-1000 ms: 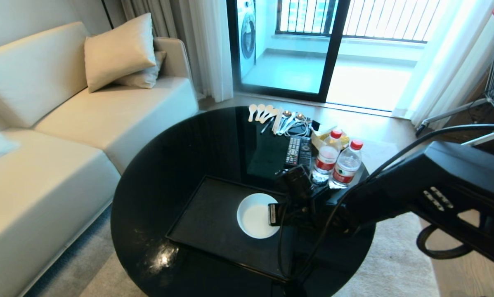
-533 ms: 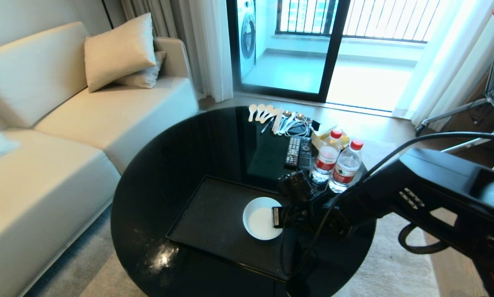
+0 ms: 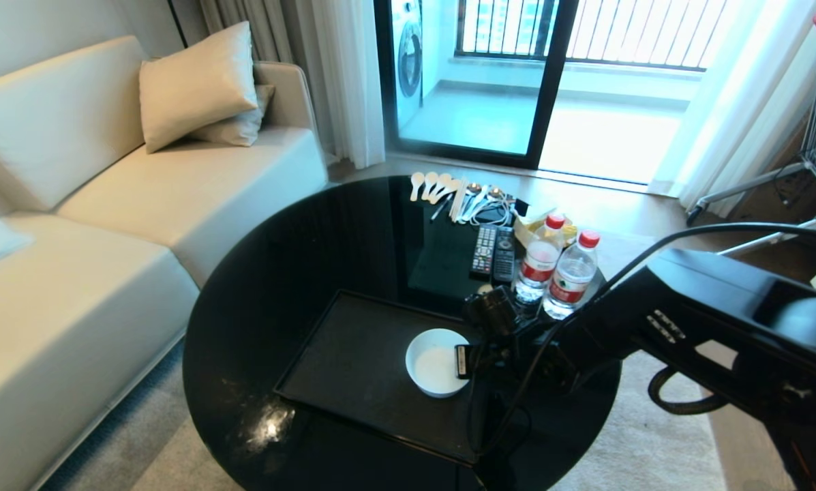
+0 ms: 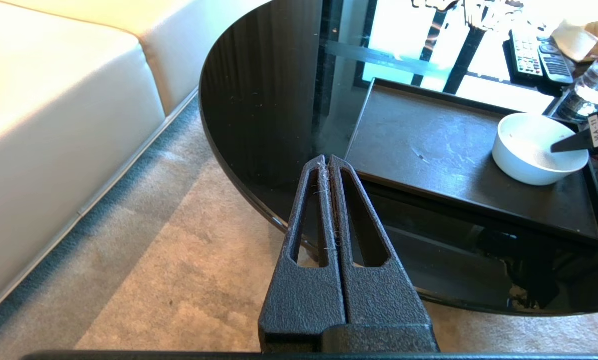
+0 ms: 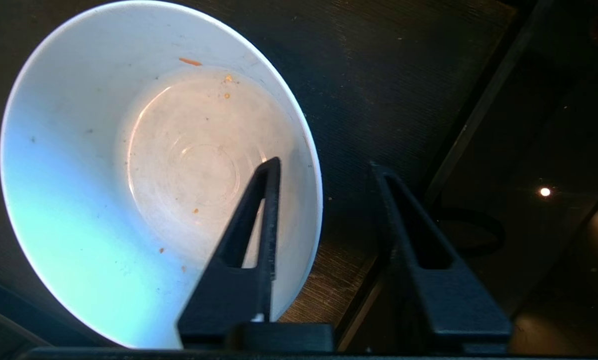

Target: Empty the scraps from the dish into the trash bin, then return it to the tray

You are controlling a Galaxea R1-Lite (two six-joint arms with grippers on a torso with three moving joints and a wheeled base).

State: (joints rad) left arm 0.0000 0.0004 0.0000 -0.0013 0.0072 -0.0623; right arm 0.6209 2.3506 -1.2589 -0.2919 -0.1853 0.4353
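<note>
We see the dish (image 3: 437, 362) sitting upright on the tray (image 3: 353, 368), near its right edge, emptied but for a few orange specks. Our right gripper (image 5: 323, 175) straddles the bowl's rim, jaws parted with one finger inside and one outside, so we judge the bowl is being set free here. Our left gripper (image 4: 328, 165) hangs parked beside the table, jaws closed on nothing. The tray lies on a round black table (image 3: 298, 259), with water bottles (image 3: 557, 269) and a pale sofa (image 3: 108, 204) nearby.
</note>
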